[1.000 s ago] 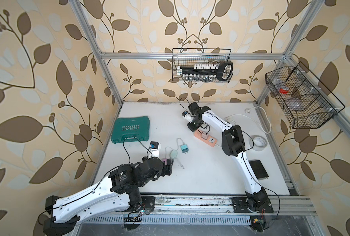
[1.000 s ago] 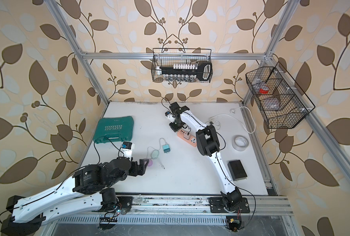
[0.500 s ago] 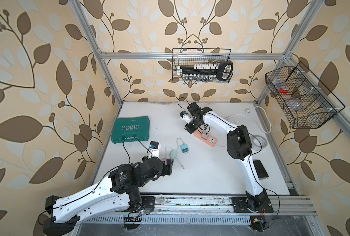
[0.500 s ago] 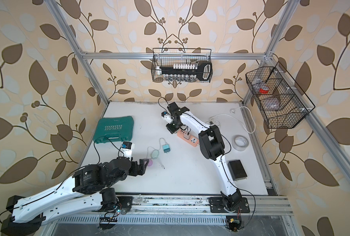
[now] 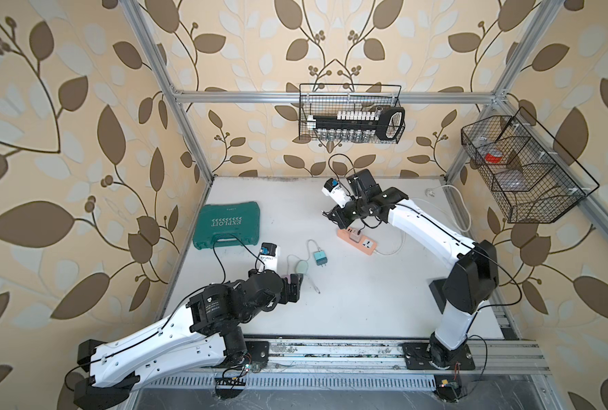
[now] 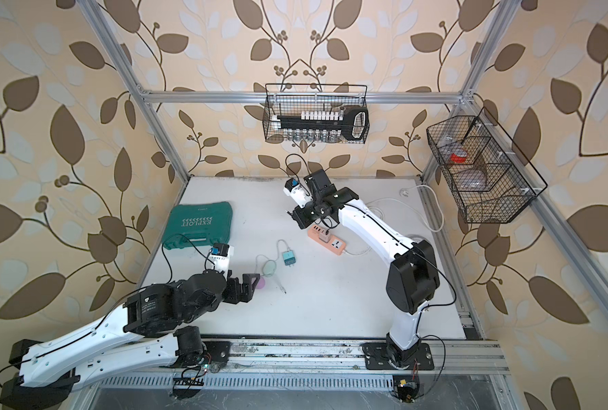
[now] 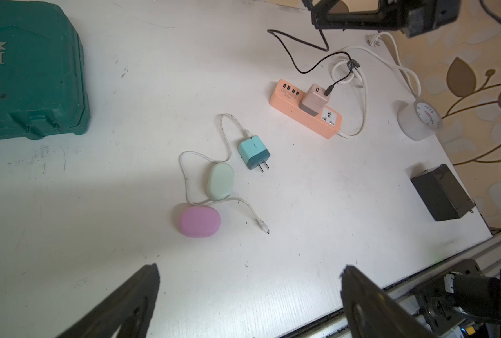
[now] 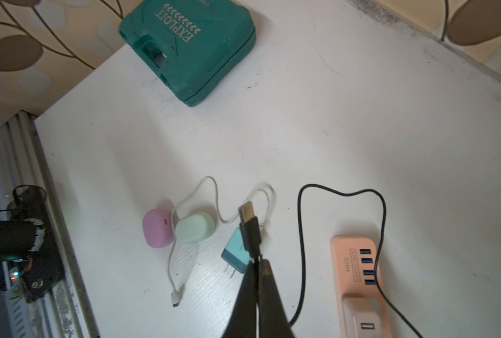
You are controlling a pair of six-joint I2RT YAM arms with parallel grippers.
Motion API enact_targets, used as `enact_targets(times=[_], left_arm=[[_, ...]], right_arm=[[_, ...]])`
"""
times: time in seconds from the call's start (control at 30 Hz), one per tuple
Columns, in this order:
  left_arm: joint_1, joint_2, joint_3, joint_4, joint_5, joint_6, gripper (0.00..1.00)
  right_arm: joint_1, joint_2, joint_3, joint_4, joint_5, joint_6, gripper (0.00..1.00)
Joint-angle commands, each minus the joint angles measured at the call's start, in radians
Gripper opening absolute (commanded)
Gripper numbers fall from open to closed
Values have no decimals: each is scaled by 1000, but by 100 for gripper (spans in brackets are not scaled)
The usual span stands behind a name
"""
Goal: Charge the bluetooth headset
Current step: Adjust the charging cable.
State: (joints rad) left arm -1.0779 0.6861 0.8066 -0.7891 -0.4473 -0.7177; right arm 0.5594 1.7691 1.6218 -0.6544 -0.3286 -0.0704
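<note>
The table (image 7: 331,204) holds two earbud cases (image 7: 200,221) (image 7: 220,181), two plug adapters (image 7: 253,153) (image 7: 315,99), two USB cables (image 7: 228,140) (image 8: 250,234), one power strip (image 7: 290,109), one tool case (image 7: 29,73).

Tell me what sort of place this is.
Likely a robot test cell dressed as a home room: an aluminium frame boxes in a white table, leaf-pattern wallpaper panels form the walls, and the robot's left arm and right arm are bolted to a rail at the table's front edge.

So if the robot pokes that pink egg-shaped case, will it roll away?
Probably slides rather than rolls: the pink oval plastic case sits flat on the white table. Its smooth rounded shell might slip from the open left hand. Small, so likely light.
</note>
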Motion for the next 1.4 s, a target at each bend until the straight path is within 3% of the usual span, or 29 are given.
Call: enact_targets(times=[0.0, 0.13, 0.3, 0.5, 0.7, 0.8, 0.97, 1.13, 1.27, 1.37], left_arm=[[15, 7, 51, 28, 36, 41, 99], [25, 6, 73, 58, 90, 81, 99], [92, 54, 120, 95, 262, 142, 97], [286, 128, 135, 196, 617, 198, 96], [540, 189, 107, 339, 1011, 209, 83], [594, 205, 73, 456, 1176, 189, 79], [595, 242, 81, 494, 1322, 211, 78], [592, 262, 74, 482, 1348, 226, 82], [584, 268, 60, 500, 1324, 217, 94], [583, 268, 50, 540, 1327, 196, 92]], right_arm=[[6, -108, -111, 54, -104, 62, 0], [5, -257, -287, 127, -191, 129, 0], [6, -396, -461, 176, -279, 192, 0], [5, -494, -589, 229, -344, 242, 0], [6, -524, -646, 312, -479, 305, 0], [5, -537, -675, 376, -526, 347, 0], [11, -533, -682, 424, -591, 388, 0], [31, -525, -684, 458, -641, 408, 0], [54, -516, -688, 480, -666, 418, 0], [67, -513, -693, 491, -677, 423, 0]])
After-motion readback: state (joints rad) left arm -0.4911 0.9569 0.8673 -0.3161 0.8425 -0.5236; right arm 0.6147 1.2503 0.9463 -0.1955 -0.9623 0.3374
